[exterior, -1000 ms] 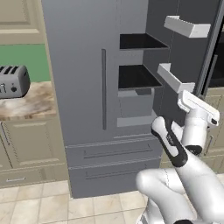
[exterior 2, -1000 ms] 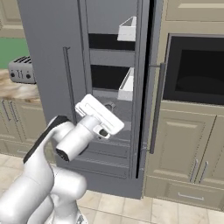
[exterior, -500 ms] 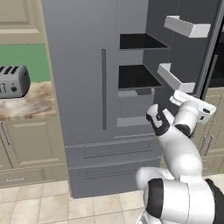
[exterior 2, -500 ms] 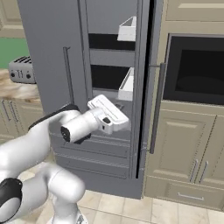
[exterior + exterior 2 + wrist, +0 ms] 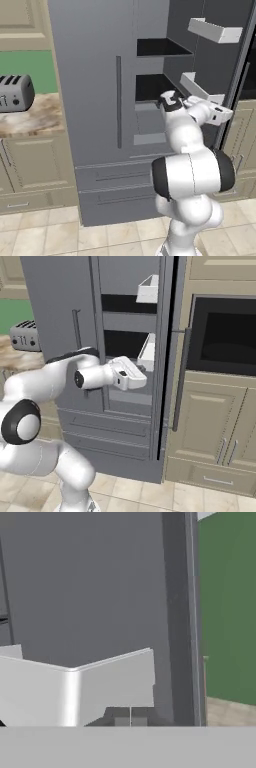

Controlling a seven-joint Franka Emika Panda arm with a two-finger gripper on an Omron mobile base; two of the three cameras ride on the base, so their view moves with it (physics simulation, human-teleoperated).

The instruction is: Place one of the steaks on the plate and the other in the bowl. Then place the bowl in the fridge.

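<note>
The grey steel fridge (image 5: 90, 100) stands with its left door closed and its right door (image 5: 167, 331) swung open. White door bins (image 5: 215, 30) hang on the inside of the open door. My gripper (image 5: 130, 721) is level with the lower door bin (image 5: 112, 684), in front of the fridge's dark open shelves (image 5: 157, 47). Its fingertips (image 5: 121, 721) are pressed together with nothing between them. The hand view also shows that lower bin (image 5: 146, 353) close up. The steaks, the plate and the bowl are out of view.
A silver toaster (image 5: 15, 92) sits on the marble counter (image 5: 30, 120) left of the fridge. The dark-glass wall oven (image 5: 222, 336) and beige cabinets (image 5: 215, 426) stand right of the open door. Two fridge drawers (image 5: 115, 175) lie below the doors.
The arm has folded and its elbow has swung in front of the fridge. The hand has turned and crept slightly up toward the lower door bin. The fingers stay shut.
</note>
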